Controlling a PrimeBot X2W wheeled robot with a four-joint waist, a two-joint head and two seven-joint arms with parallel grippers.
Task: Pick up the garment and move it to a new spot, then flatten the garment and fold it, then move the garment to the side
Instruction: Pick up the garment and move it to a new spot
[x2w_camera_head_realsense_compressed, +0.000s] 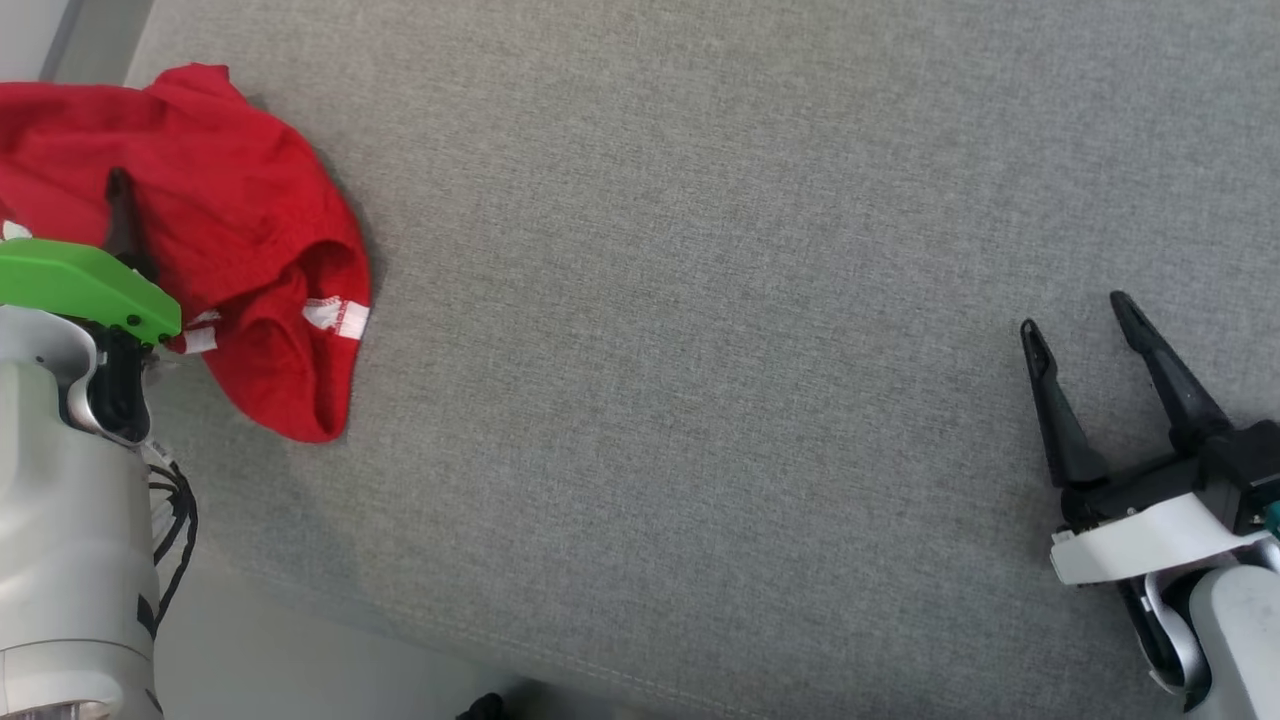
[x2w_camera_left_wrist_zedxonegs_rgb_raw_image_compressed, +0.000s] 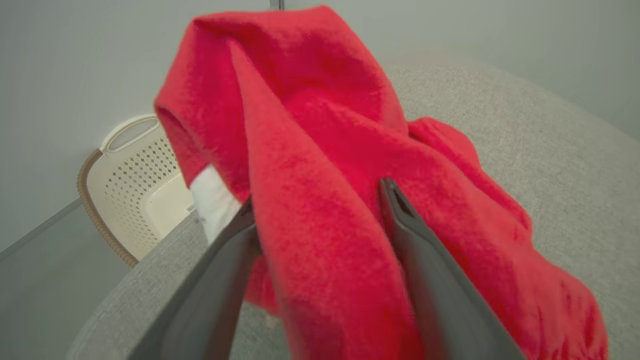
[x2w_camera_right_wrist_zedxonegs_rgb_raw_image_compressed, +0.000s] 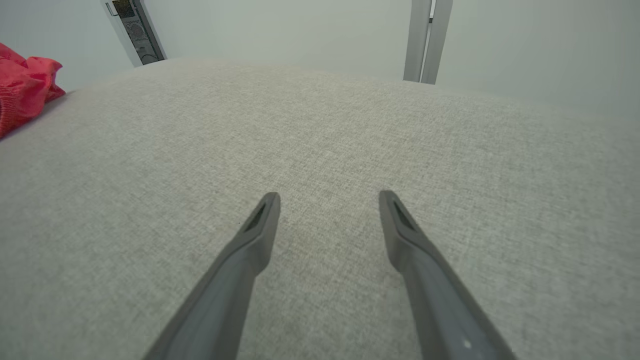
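Between the two fingers of my left gripper, which stand spread wide and pinch nothing, rises a ridge of the red garment. The cloth nearest the lens is blurred, and I cannot tell whether the fingertips reach the table beneath it. From the head, only one of that gripper's fingers shows, dark against the red. The other is hidden under the green cover on the wrist. The garment is crumpled around and ahead of this gripper, and its far-left part is cut off by the picture's edge. I cannot tell what kind of garment it is. Past the left finger, beyond the table's edge, sits a cream perforated basket, partly hidden by the table and the cloth. My right gripper is also wide open and holds nothing, over bare grey fabric. The garment lies well apart, far to its left, and its wrist view catches only a red corner of it. Ahead of this gripper, past the table, stand grey upright posts, cut off at the top. Counts: one garment, one basket, two grippers. There are two white labels on the garment, and a third white scrap too small to identify.
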